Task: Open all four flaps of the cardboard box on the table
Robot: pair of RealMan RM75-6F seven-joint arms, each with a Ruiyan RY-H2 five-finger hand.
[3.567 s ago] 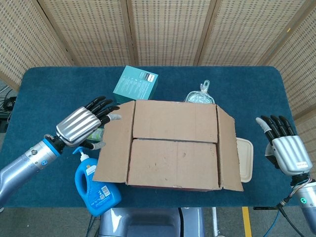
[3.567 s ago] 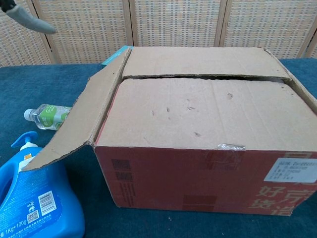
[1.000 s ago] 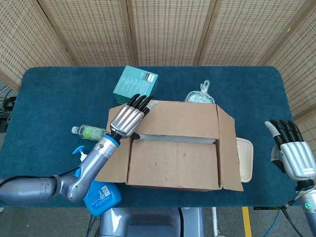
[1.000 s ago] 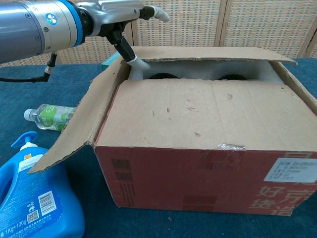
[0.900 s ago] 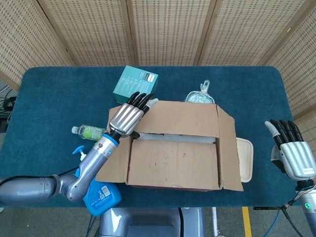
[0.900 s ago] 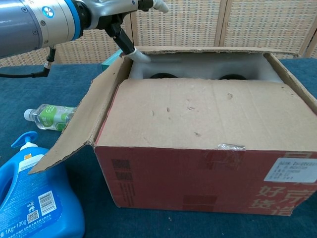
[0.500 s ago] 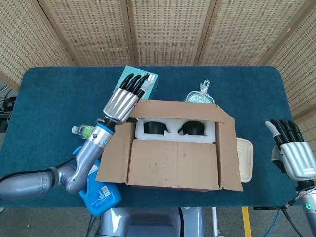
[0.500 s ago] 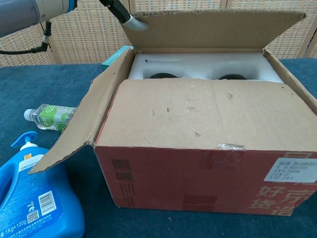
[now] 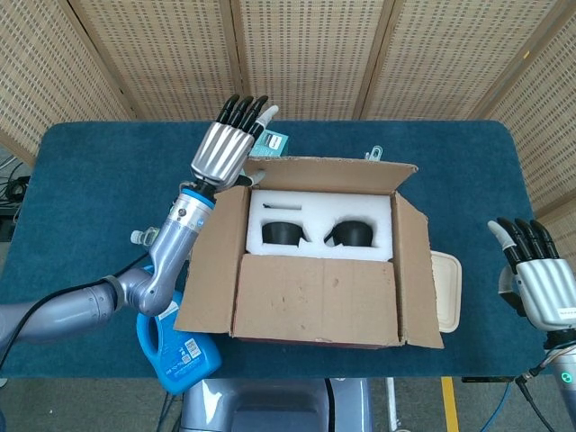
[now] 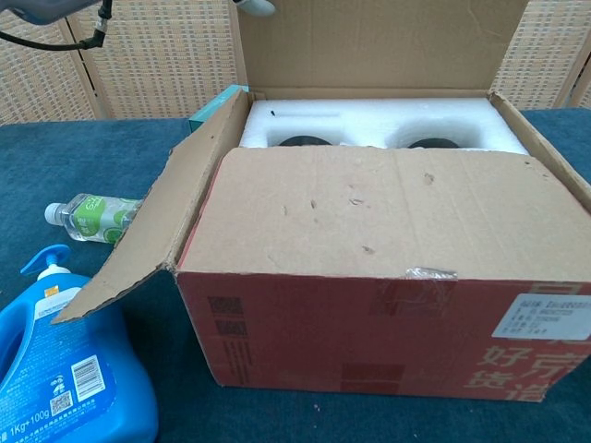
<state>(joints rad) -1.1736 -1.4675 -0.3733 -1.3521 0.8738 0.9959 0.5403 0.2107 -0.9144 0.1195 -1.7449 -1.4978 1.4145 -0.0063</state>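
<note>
The cardboard box [image 9: 319, 261] sits mid-counter [image 9: 90, 180], far flap [image 10: 369, 41] upright, near flap [image 10: 379, 208] closed over white foam [image 9: 319, 216]. Left hand [image 9: 225, 148], fingers extended, touches the far flap's left corner; right hand [image 9: 538, 283] waits empty, fingers apart, well right.

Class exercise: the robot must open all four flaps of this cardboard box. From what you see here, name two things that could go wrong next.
1. The far flap stands upright, steadied only by the left robot hand; released, it might drop shut.
2. The near flap lies closed; swinging the left flap outward may topple the blue detergent bottle.
</note>
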